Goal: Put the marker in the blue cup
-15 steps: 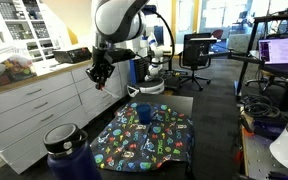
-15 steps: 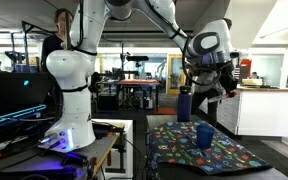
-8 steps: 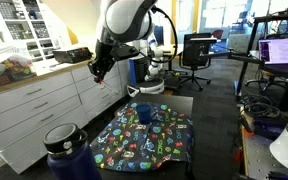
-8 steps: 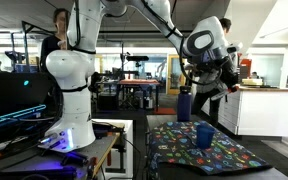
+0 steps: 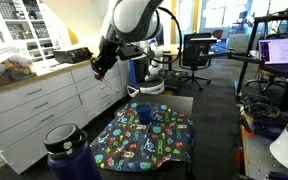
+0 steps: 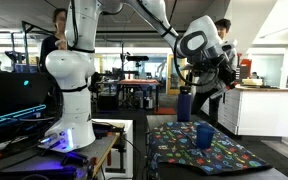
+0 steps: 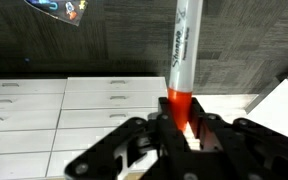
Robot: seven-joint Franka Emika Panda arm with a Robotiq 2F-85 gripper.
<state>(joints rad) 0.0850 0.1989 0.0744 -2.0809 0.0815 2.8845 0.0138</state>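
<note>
Gripper [image 7: 181, 128] is clamped shut on the marker [image 7: 186, 50], pinching it at its red section, the pale barrel sticking out past the jaws over white drawers [image 7: 74, 110]. In an exterior view the blue cup [image 5: 143, 113] stands upright on a patterned cloth [image 5: 156, 146], well apart from the raised arm

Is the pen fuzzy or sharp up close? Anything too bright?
Wrist view: the grey marker with a red end is sharp, its lettering readable; the black gripper holding it looks softer. In an exterior view, the far windows glare white.
</note>
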